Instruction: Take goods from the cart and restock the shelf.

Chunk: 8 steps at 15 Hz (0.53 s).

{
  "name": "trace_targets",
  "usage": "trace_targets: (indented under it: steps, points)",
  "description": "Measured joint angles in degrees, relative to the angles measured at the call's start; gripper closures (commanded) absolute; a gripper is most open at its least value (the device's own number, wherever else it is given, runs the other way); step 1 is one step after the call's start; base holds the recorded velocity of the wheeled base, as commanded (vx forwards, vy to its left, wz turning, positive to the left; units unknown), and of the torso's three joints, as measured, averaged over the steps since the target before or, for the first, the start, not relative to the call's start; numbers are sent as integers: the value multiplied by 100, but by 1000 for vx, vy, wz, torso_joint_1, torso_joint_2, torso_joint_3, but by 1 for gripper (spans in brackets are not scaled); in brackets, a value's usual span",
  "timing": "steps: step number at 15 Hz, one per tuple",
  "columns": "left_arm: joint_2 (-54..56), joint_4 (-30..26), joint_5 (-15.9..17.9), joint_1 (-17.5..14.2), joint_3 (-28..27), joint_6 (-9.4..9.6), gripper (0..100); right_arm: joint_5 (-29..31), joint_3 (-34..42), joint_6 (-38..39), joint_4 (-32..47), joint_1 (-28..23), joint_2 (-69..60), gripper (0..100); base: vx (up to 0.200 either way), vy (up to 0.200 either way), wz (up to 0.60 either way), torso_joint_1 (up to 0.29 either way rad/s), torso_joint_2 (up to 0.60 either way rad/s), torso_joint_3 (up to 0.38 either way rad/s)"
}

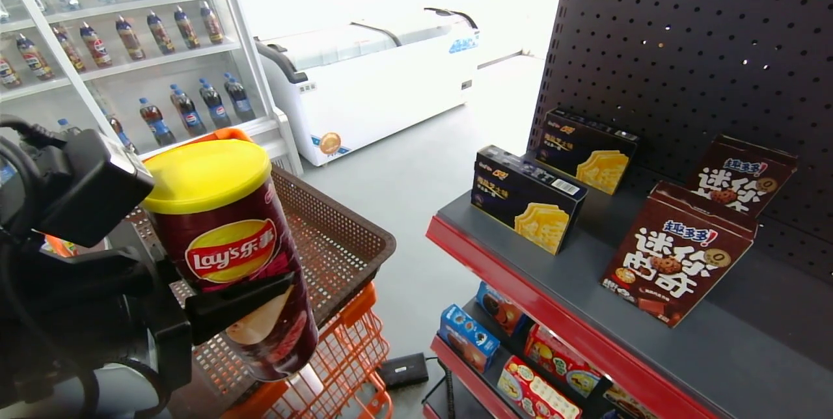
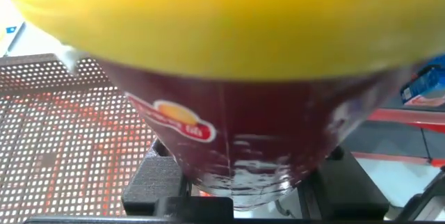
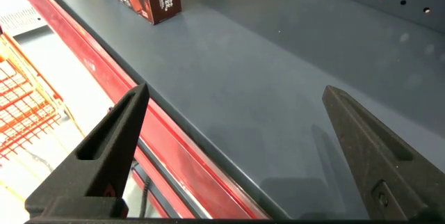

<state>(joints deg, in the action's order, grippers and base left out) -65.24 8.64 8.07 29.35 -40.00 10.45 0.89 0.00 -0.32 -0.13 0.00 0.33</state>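
A dark red chips can with a yellow lid hangs tilted above the cart's brown basket. My left gripper is shut on its lower body. Seen from the left wrist, the can sits between the black fingers over the basket mesh. To the right stands the shelf, a grey board with a red front edge. My right gripper is open over a bare stretch of that board, with nothing between its fingers.
On the shelf stand two dark biscuit boxes and two brown cookie boxes, backed by black pegboard. Snack packs fill the lower shelf. A drinks fridge and chest freezer stand behind the cart.
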Motion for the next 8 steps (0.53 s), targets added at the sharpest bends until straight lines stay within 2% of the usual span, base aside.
trace_targets:
  steps: [5,8]
  points:
    - [11,-38,183,88,6,-5,100,0,0,0,0,0,0,0,0,0,0,0,0,0]
    - [20,-44,185,157,26,-9,100,0,0,-1,0,0,0,0,0,0,-600,1,2,2]
